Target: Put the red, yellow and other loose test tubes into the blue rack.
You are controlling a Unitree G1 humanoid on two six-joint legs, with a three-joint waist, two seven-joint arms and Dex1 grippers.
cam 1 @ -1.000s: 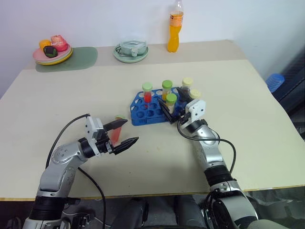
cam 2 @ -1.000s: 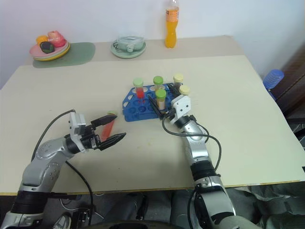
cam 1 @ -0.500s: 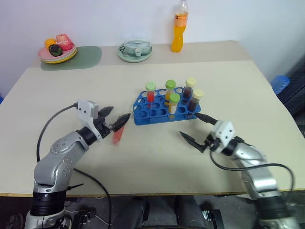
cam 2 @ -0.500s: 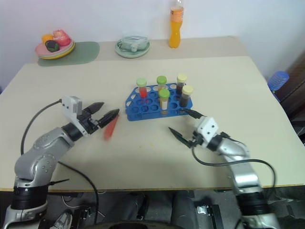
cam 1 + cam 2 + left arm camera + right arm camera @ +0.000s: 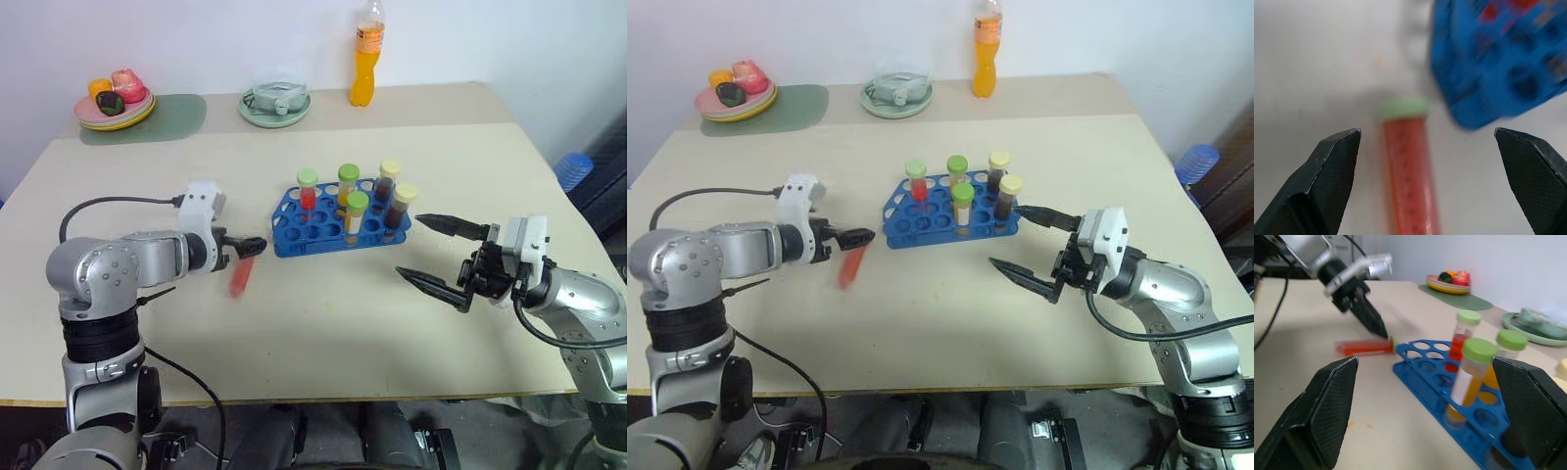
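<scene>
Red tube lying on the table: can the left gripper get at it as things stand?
Probably yes. The left gripper hangs open right over the red tube, a finger on each side, and nothing lies between them. The blue rack sits just beyond the cap, apart from it.

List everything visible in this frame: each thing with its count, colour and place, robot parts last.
Loose test tube: one, red liquid, pale green cap, lying on the table left of the rack.
Racked test tubes: five, standing in the rack; red, yellow and dark brown liquids.
Blue rack: one, table centre.
Drink bottle: one, orange, far edge.
Green plate: one, far edge, holding a clear item.
Stacked plates: pink and yellow, far left, with food, on a green mat.
Table: one, beige.
Left gripper: open, over the loose tube.
Right gripper: open, right of the rack.
</scene>
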